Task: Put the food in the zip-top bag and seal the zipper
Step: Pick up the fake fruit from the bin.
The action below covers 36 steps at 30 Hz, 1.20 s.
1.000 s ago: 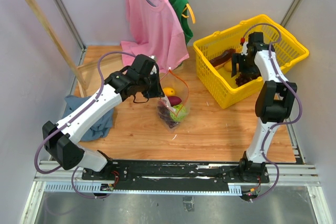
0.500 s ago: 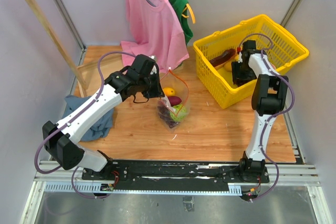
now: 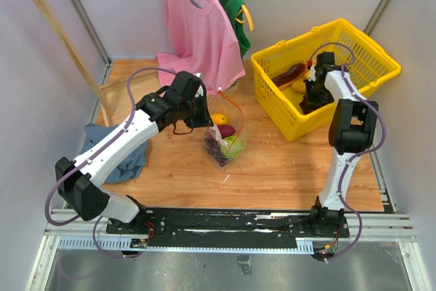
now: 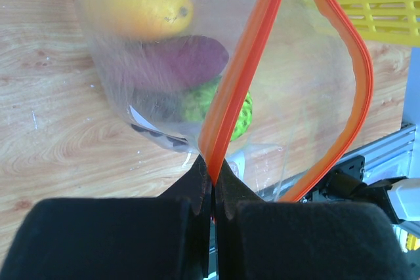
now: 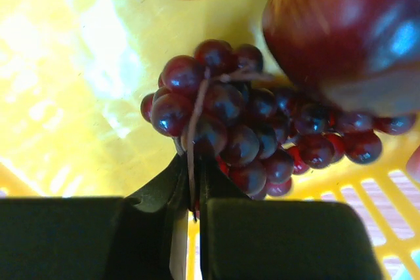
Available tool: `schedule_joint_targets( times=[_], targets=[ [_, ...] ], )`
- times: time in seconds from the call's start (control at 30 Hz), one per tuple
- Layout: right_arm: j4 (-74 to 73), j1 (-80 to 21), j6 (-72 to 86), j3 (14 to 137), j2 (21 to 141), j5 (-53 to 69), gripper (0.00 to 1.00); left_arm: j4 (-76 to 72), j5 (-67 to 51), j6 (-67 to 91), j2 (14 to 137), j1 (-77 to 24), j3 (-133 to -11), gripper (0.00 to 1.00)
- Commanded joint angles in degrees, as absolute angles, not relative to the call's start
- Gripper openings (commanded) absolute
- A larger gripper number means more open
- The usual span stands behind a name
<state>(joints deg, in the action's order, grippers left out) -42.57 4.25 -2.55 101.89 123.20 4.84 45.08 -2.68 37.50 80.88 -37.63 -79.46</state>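
Here, right pincer [image 5: 195,176] tight on grapes [image 5: 249,129].

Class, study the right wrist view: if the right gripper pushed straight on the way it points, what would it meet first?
The dark grapes: the right gripper pinches their stem, so the bunch sits directly ahead. Beyond it probably lies the yellow basket floor.

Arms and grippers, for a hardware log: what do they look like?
The left arm and right arm have white link shells, black joints and a loose purple-grey cable looping alongside each. The left gripper and right gripper are black, with two blocky matte fingers tapering to narrow tips. No markings are readable.
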Motion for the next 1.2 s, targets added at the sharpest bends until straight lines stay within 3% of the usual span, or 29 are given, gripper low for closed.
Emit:
schedule_joint_targets(
  times=[0.0, 1.17],
  targets=[
    [-41.8, 2.9, -1.3, 98.7, 116.1, 8.2, 0.01, 44.1, -2.9, 36.8, 80.3, -37.6, -79.0, 0.0],
    [-29.8, -4.2, 11.2, 93.6, 76.5, 18.2, 0.01, 42.7, -2.6, 37.5, 79.3, -37.6, -77.9, 0.0]
  ],
)
